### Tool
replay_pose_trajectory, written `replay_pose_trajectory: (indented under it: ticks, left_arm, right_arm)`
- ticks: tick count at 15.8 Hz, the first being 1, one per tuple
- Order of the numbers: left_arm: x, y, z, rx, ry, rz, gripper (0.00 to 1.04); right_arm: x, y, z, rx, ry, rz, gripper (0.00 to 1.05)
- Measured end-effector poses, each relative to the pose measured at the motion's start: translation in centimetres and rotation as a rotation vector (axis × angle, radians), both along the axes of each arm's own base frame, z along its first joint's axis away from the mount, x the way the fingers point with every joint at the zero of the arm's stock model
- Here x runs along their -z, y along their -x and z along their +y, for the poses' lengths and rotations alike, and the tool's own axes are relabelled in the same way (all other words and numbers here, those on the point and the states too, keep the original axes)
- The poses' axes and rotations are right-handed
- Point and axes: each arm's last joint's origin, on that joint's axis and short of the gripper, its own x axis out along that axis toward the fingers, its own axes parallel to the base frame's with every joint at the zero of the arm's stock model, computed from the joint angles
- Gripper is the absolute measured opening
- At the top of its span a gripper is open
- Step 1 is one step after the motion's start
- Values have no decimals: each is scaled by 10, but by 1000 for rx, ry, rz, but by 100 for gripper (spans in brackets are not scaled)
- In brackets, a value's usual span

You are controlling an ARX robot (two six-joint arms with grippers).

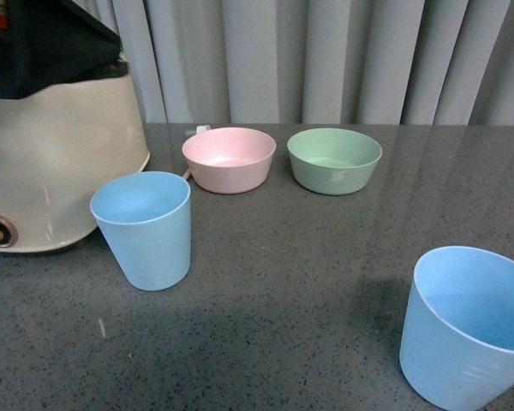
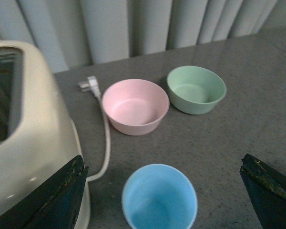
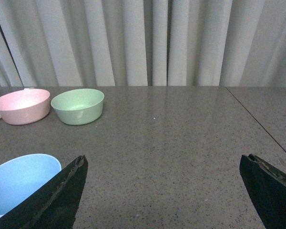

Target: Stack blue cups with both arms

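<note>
Two light blue cups stand upright on the grey table: one at the left (image 1: 143, 229), one at the near right (image 1: 467, 325). Only part of my left gripper shows in the front view. In the left wrist view my left gripper (image 2: 164, 191) is open and above the left blue cup (image 2: 159, 198), which sits between the two fingers without touching them. In the right wrist view my right gripper (image 3: 164, 191) is open and empty over bare table. A blue cup (image 3: 19, 183) stands outside its jaws, partly hidden behind one finger (image 3: 57, 200).
A pink bowl (image 1: 229, 158) and a green bowl (image 1: 334, 159) sit side by side at the back, before a grey curtain. A cream appliance (image 1: 51, 163) stands close beside the left cup. Its white cord and plug (image 2: 105, 138) lie next to the pink bowl.
</note>
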Motion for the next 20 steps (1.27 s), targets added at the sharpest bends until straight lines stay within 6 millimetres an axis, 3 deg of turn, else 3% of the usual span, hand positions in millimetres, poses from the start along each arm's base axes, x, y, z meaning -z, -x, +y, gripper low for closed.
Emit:
replay_pose_trajectory:
  ticks: [3,5,12,19,20]
  left_arm:
    - [4,-11,-33,113,-34,142,98]
    - [21,-16,-46,115,-93,275,98]
    - [41,-19,-57,134,-152,405,98]
    - [59,-35,-64,159,-341,350,98]
    - [59,-35,-67,180,-348,347,86]
  right_arm:
    - [0,0,0,0,0,0,98]
    - [0,0,0,0,0,0,98]
    - [0,0,0,0,0,0,98]
    - [0,0,0,0,0,0,98]
    - [0,0,0,0,0,0,98]
